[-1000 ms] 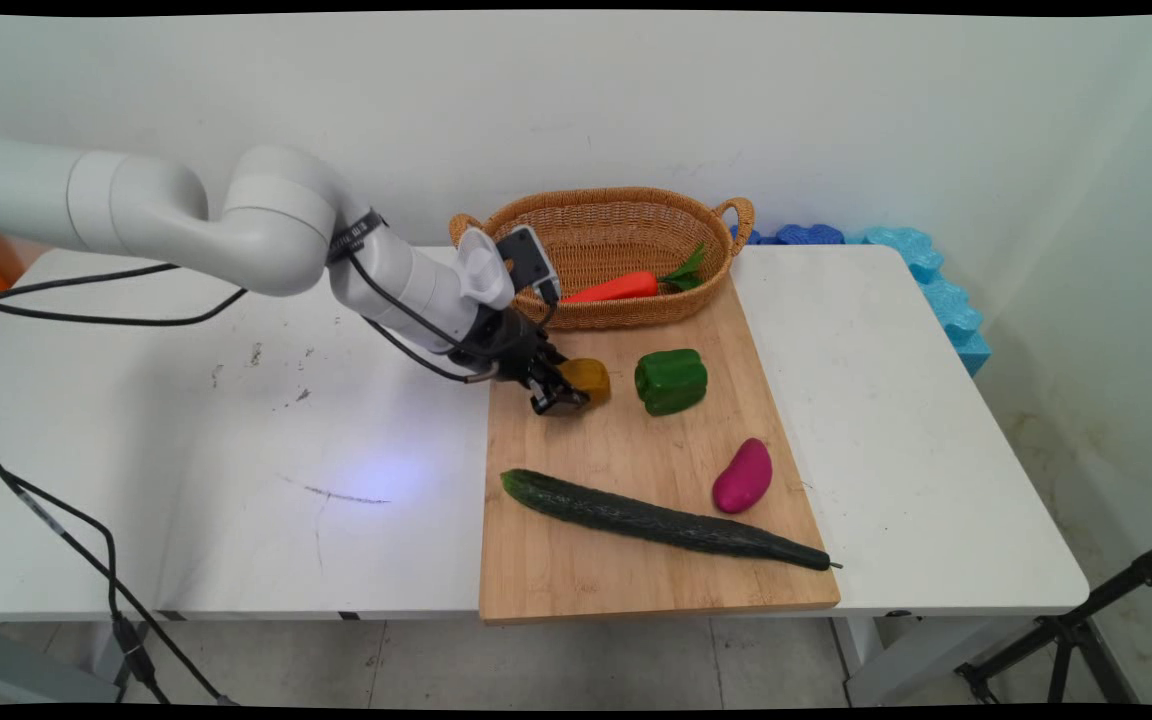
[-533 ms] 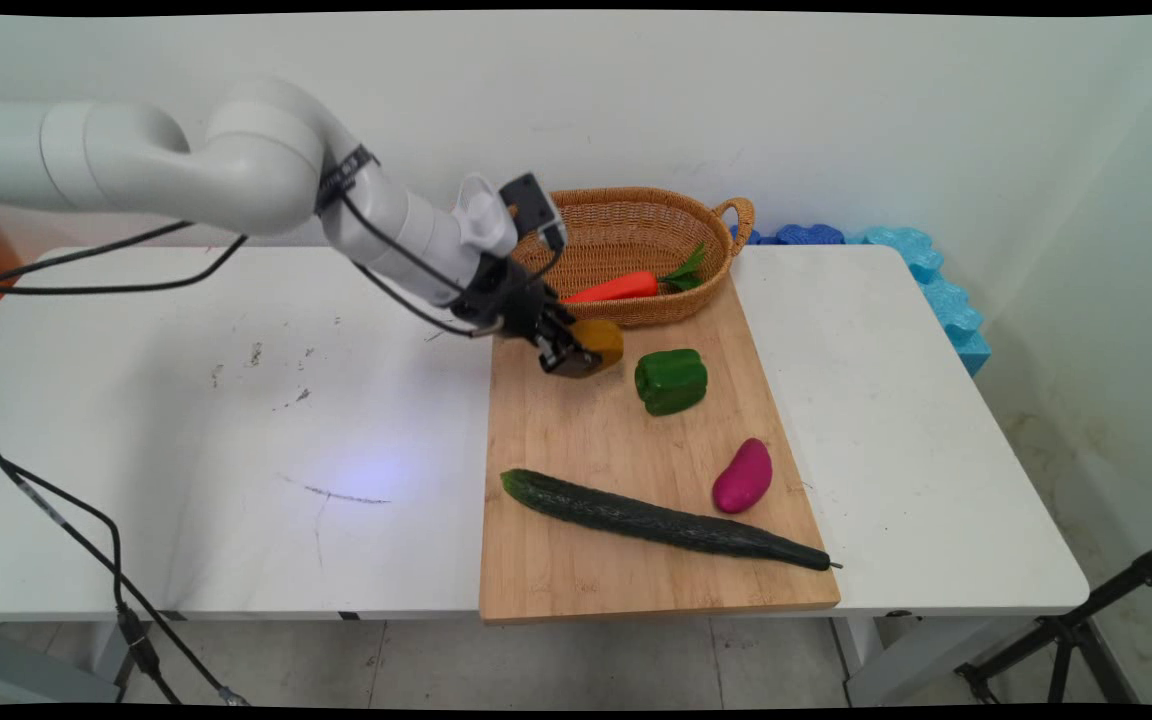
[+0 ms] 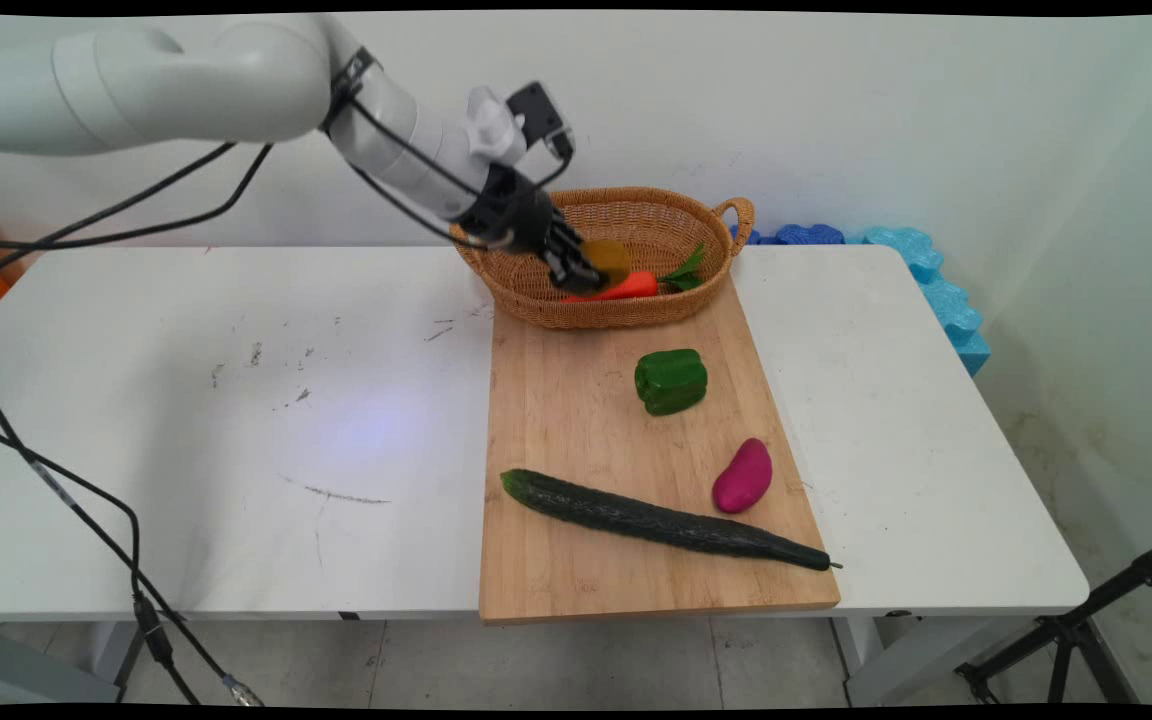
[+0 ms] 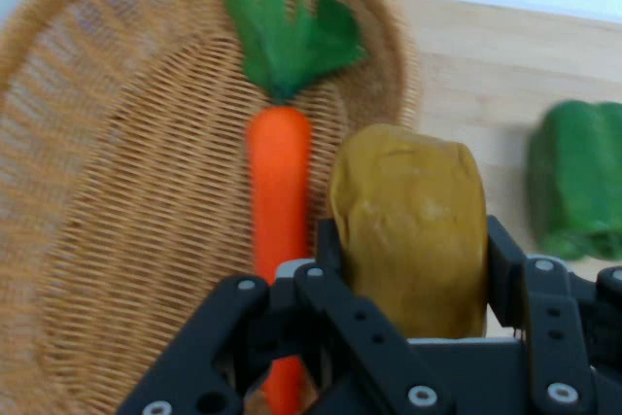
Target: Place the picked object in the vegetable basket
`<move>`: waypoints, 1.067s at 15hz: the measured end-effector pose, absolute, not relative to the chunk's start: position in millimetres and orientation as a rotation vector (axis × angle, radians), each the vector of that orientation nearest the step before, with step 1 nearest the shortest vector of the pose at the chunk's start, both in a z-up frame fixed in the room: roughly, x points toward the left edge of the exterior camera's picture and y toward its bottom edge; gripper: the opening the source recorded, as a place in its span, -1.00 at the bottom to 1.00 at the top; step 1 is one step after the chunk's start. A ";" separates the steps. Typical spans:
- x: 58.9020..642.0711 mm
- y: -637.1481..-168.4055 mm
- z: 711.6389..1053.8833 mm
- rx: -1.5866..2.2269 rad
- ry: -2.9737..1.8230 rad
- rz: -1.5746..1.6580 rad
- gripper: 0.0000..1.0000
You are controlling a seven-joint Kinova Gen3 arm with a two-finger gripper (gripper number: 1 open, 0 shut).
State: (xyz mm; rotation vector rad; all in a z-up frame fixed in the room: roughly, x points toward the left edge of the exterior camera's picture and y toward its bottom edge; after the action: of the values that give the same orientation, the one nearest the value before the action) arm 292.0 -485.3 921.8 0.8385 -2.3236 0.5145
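My gripper (image 3: 591, 270) is shut on a yellow-brown lumpy vegetable (image 3: 608, 260), held in the air over the wicker basket (image 3: 536, 290) at the back of the board. In the hand view the yellow-brown vegetable (image 4: 413, 225) sits between the two black fingers (image 4: 505, 259), above the basket's front rim (image 4: 117, 191). An orange carrot (image 3: 618, 287) with green leaves lies inside the basket, just under the held piece; the carrot (image 4: 279, 201) shows beside it in the hand view.
A wooden cutting board (image 3: 576, 580) lies on the white table (image 3: 236, 420). On it are a green bell pepper (image 3: 671, 380), a magenta oval vegetable (image 3: 743, 476) and a long dark cucumber (image 3: 661, 520). Blue foam (image 3: 926, 270) lines the table's far right edge.
The gripper has lifted the yellow-brown vegetable off the board and carried it up and back, from beside the green pepper to above the basket.
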 end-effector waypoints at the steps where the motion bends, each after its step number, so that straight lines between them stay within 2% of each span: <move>1: 294.8 -492.8 924.3 0.841 -2.323 0.530 -1.00; 8: 324.2 -546.2 915.9 0.857 -2.357 0.636 -1.00; 16: 343.0 -587.1 866.5 0.850 -2.420 0.636 -1.00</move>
State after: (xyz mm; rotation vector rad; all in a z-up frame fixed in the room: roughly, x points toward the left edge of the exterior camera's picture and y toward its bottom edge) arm 343.0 -587.1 866.5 0.8496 -2.4200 0.6357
